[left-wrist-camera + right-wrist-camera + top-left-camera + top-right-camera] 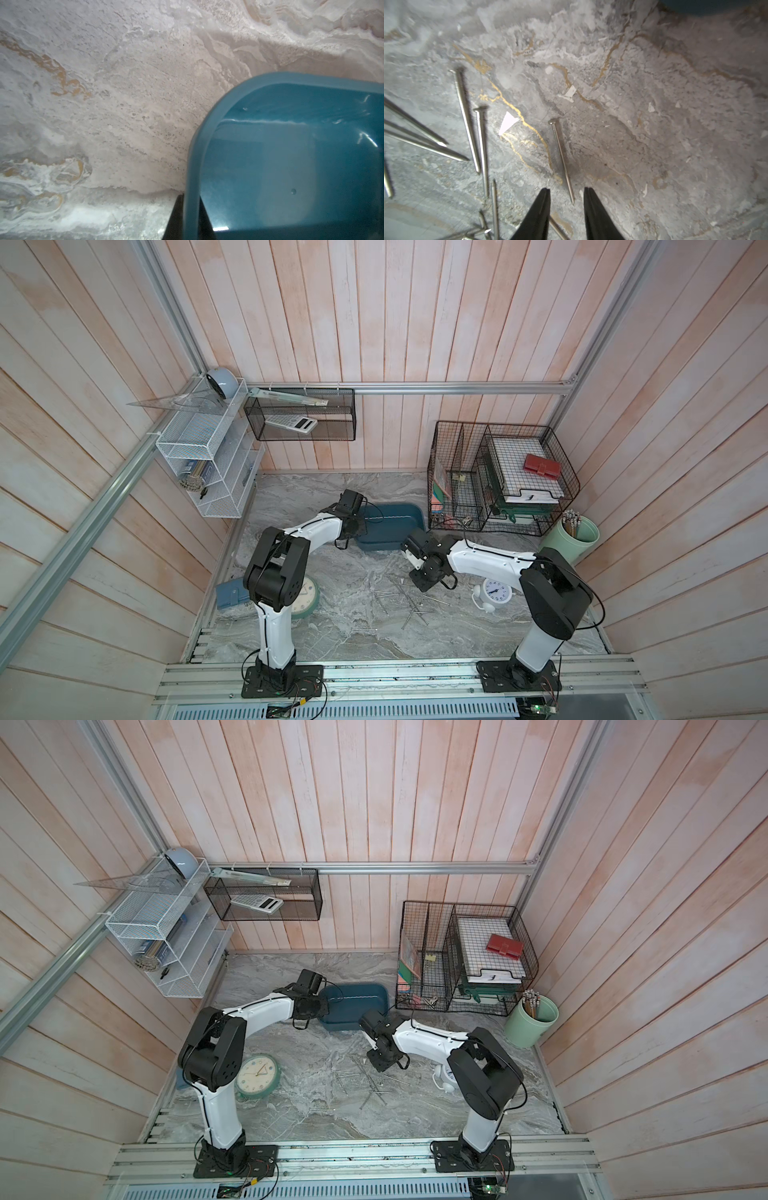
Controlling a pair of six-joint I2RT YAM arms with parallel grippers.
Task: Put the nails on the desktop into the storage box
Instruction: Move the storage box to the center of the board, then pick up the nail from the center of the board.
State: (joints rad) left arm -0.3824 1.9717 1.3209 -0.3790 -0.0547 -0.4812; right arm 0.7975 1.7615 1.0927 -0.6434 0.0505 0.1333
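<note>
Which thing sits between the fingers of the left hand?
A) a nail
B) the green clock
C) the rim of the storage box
C: in the left wrist view, the rim of the storage box passes between the black fingers of the left hand.

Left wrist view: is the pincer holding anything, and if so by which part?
Yes: the left pincer grips the storage box by its side wall and rim, just beside a rounded corner, one finger inside and one outside.
</note>
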